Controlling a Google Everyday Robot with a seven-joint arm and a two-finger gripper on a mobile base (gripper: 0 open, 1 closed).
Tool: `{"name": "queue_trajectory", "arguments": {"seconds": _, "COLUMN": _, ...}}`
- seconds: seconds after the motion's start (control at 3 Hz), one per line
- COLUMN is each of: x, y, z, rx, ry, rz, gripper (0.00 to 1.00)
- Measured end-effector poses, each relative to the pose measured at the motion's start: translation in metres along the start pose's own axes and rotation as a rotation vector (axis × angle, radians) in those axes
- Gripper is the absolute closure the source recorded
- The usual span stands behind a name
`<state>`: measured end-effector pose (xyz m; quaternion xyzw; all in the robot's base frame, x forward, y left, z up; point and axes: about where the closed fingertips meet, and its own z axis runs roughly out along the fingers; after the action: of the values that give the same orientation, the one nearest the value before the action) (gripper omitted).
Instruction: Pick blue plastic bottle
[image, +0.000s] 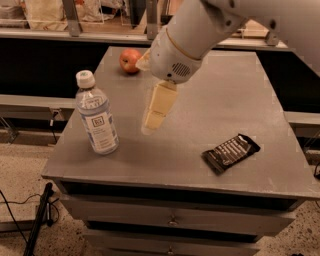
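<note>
Blue plastic bottle (96, 114) is the thing to pick, and it stands upright and free on the tabletop (225, 95), with nothing holding it. The jaws hang pointing down over the tabletop, near the bottle on the picture's right side of it, at about the height of its label, and apart from it. From this angle the pale jaws show as two fingers wide apart, so I can tell they are open. I see nothing held in them.

Above the jaws, the thick white arm (200, 35) goes up and away from the bottle toward the top right corner.

I judge that the step in hand is the approach, and the grasp is not yet made. The next move calls for bringing the jaws sideways to the bottle, open wide enough to go around its body, and closing near the label. A tall light bottle may tip over if it is pushed first.

As a container, the bottle has its white cap screwed on. Its body is clear, and how much liquid is inside I cannot say. The drawers (172, 220) below the bottle are shut, so their contents are hidden.

An apple (130, 60) lies beyond the bottle, well apart. A dark snack wrapper (231, 152) lies far from the bottle, past the jaws.
</note>
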<state>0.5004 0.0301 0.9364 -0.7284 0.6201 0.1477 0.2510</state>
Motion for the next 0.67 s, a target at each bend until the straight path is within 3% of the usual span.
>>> {"name": "queue_trajectory", "arguments": {"seconds": 0.33, "x": -0.001, "y": -0.007, "z": 0.018, "rx": 0.039, "ry": -0.250, "rz": 0.003, "gripper": 0.00}}
{"name": "queue_trajectory", "arguments": {"seconds": 0.67, "x": -0.019, "y": -0.009, "z": 0.020, "rx": 0.053, "ry": -0.513, "rz": -0.012, "gripper": 0.00}}
